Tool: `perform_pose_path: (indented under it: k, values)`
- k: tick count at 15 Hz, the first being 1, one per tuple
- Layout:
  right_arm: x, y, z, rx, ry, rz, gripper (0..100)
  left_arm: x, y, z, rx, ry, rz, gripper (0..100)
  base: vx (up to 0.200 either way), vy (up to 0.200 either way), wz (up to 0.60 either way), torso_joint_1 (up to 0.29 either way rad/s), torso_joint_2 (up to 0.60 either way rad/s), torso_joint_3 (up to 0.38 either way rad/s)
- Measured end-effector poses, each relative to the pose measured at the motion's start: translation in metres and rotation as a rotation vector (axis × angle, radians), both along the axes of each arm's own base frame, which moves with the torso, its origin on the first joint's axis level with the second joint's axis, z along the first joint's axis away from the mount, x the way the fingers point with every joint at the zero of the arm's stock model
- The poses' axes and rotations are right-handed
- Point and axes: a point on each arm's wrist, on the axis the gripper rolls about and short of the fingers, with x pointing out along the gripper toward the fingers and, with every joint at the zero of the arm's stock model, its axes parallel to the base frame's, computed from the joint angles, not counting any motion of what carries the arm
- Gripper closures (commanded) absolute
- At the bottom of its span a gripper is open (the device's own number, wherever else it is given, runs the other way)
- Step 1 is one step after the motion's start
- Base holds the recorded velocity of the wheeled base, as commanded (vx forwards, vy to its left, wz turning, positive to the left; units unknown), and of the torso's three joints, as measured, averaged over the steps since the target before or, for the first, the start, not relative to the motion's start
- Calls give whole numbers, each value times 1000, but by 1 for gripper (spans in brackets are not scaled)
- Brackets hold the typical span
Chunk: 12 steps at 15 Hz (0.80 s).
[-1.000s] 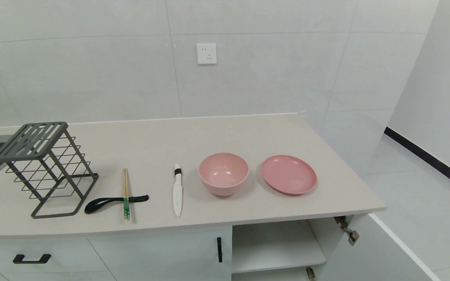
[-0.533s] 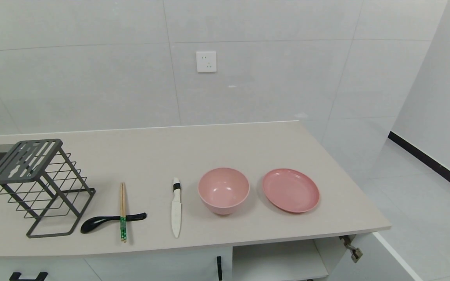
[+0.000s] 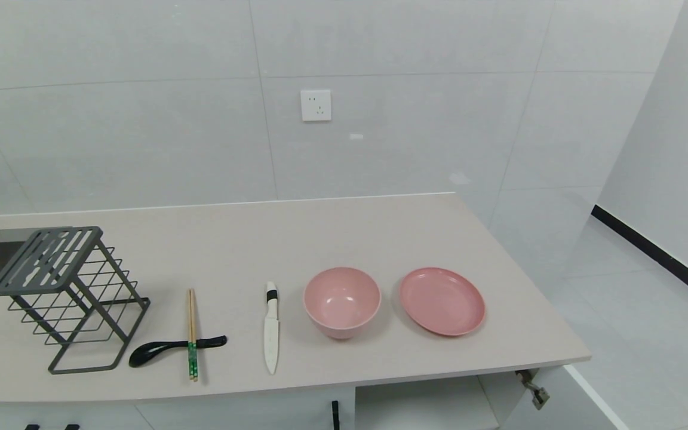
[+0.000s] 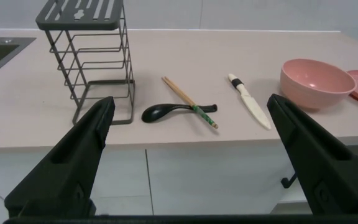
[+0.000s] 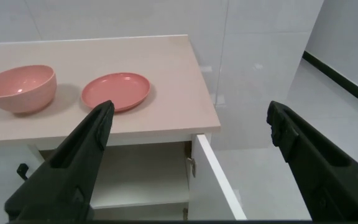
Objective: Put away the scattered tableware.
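The left gripper [image 4: 190, 104] and right gripper [image 5: 190, 109] hang spread wide before the beige counter [image 3: 320, 239]. Near its front edge, the knife [image 3: 270, 327] and chopsticks [image 3: 192, 334] lie front-to-back, blade tip frontward, the chopsticks crossing the sideways black spoon [image 3: 159, 348]. The bowl [image 3: 341, 301] and plate [image 3: 442, 300] sit rightward. A tiled wall [image 3: 141, 137] stands behind.

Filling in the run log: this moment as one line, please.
left gripper open, before counter | right gripper open, near open cabinet | bowl, plate, knife, spoon, chopsticks, rack on counter
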Motion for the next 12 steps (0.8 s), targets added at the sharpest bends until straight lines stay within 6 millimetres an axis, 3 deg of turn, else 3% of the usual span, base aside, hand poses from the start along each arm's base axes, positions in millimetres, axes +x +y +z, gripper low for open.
perform_pose_path:
  k: [3, 12]
  values:
    - [0, 0, 0, 0, 1, -1, 0, 0, 0, 0, 0, 0, 1, 0, 133, 0, 0, -3, -2, 0]
    - [0, 0, 0, -1, 0, 6, 0, 0, 0, 0, 34, 2, -11, 0, 0, 0, 0, 0, 0, 0]
